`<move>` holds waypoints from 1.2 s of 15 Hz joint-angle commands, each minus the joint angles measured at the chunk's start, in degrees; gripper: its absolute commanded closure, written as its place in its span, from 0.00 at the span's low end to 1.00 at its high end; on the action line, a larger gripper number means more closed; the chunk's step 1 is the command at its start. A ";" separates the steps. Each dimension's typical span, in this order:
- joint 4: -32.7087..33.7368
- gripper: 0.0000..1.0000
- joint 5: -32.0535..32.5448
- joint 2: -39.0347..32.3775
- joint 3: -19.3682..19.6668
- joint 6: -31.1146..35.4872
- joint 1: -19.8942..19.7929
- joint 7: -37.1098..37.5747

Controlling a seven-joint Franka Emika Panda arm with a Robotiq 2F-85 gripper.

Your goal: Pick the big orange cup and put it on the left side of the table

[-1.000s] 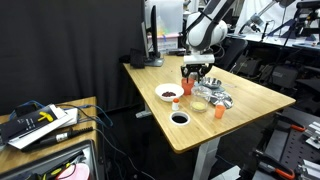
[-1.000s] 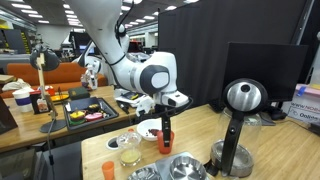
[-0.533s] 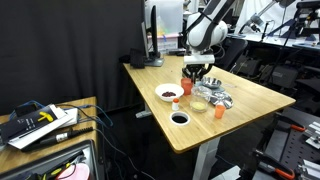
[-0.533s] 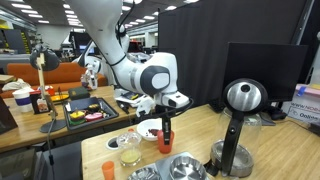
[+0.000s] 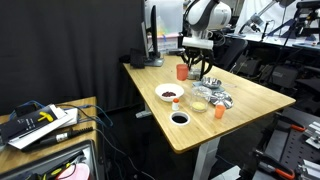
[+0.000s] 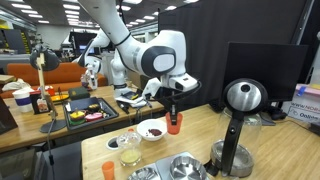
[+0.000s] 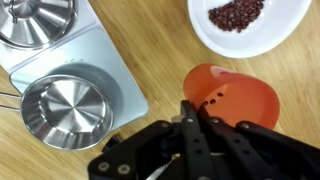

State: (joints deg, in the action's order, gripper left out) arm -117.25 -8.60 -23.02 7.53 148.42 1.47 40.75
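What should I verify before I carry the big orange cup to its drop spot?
1. Grip: gripper closed on the wall of the big orange plastic cup, one finger inside the rim: ok.
2. Cup upright in both exterior views: ok.
3. Cup base clear of the light wooden table: cannot tell.
4. White bowl of red beans close beside the cup but not touching it: ok.
5. Small orange cup standing apart from the gripper: ok.
6. Free landing spot on the drop side: cannot tell.
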 commanded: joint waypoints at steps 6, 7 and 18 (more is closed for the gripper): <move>-14.00 0.99 -3.47 14.88 3.03 5.25 -3.92 1.22; -16.12 0.99 -1.87 16.56 4.06 5.32 -4.11 2.34; -28.41 0.99 21.55 22.58 9.22 3.11 -12.65 30.37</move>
State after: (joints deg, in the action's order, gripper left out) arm -143.55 12.85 -0.87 17.30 152.57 -9.19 67.58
